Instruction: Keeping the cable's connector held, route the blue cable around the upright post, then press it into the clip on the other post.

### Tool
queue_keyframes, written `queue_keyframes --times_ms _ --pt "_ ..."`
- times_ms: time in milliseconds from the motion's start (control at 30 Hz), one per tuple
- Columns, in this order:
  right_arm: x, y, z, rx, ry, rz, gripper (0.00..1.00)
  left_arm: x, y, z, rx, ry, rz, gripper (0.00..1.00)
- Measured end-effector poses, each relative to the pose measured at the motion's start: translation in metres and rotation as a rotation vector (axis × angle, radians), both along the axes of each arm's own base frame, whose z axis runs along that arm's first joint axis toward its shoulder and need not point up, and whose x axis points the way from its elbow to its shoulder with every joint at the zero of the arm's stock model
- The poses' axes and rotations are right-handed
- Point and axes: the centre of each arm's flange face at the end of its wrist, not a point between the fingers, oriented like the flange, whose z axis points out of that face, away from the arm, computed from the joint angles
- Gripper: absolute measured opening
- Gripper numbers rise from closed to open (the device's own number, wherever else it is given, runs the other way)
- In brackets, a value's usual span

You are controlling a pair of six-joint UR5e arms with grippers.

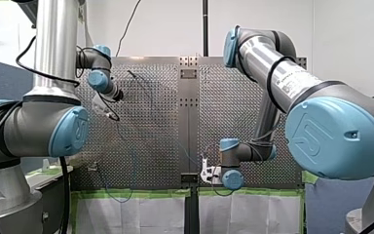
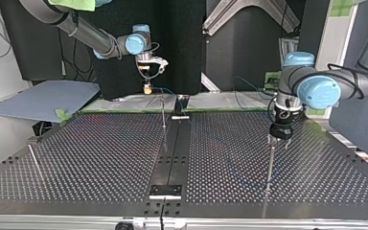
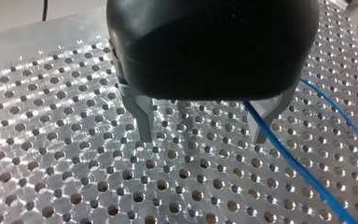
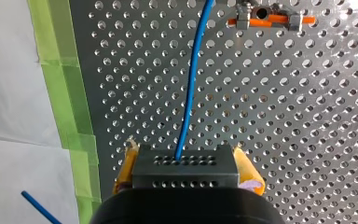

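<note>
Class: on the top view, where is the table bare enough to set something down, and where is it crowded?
Bare: the table between the thin rod at the view's left and the black centre strip. Crowded: around the post under my left gripper, where the blue cable runs.

Both arms (image 1: 277, 73) silver-tubed, light-blue joint caps, black cables; right pincer (image 4: 185, 156) yellow-padded.

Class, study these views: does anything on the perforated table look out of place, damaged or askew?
Nothing looks damaged or spilled. One oddity: a slack loop of the thin blue cable droops past the table's green-taped edge in the front view, where it might snag. My right gripper holds the dark grey block connector.
</note>
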Motion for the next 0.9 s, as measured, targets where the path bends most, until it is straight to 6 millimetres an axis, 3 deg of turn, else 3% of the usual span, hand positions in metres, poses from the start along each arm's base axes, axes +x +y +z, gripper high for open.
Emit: queue_keyframes --times_ms 667,900 --pt "0.0 0.0 0.0 0.002 0.001 0.0 0.0 -0.01 -0.007 0.017 -0.074 -0.028 -0.022 1.0" --pt "0.0 0.0 0.0 0.002 0.002 -0.001 0.0 -0.023 -0.01 0.021 -0.049 -0.017 -0.023 1.0"
